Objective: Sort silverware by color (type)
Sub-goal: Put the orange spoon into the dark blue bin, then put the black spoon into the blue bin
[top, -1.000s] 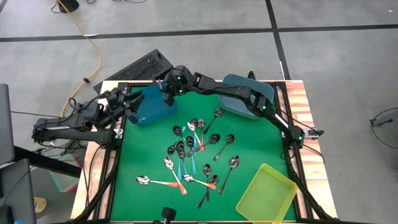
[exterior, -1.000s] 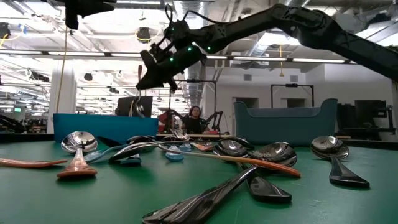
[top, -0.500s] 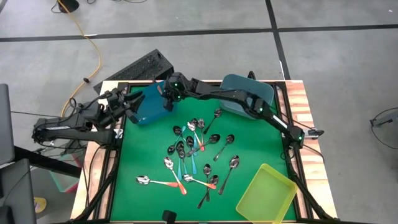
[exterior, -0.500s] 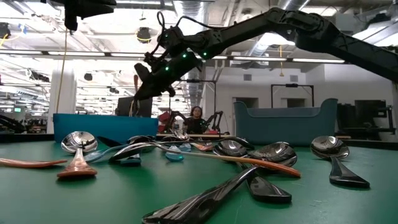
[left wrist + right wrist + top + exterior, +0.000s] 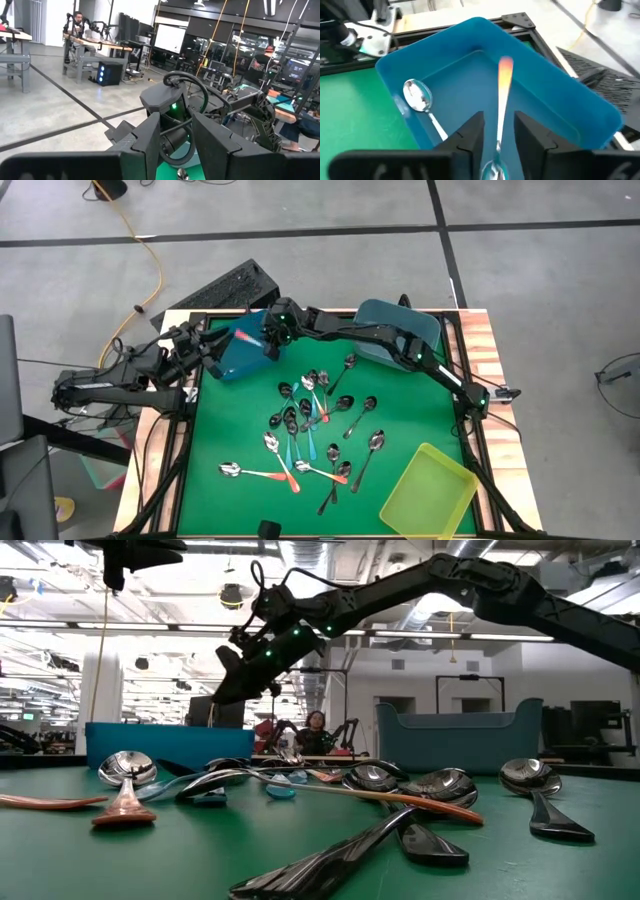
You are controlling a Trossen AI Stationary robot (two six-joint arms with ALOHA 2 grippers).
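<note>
The right gripper (image 5: 497, 137) hangs over the blue bin (image 5: 555, 95), fingers parted, an orange-handled spoon (image 5: 503, 95) between them, seemingly loose. Another spoon (image 5: 420, 100) lies inside the bin. The left gripper (image 5: 207, 347) sits beside the bin, fingers narrowly apart. More spoons (image 5: 305, 430) lie scattered on the mat near the bin.

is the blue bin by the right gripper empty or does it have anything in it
Not empty. The blue bin already holds one spoon, and an orange-handled spoon hangs over it between the right gripper's fingers.
</note>
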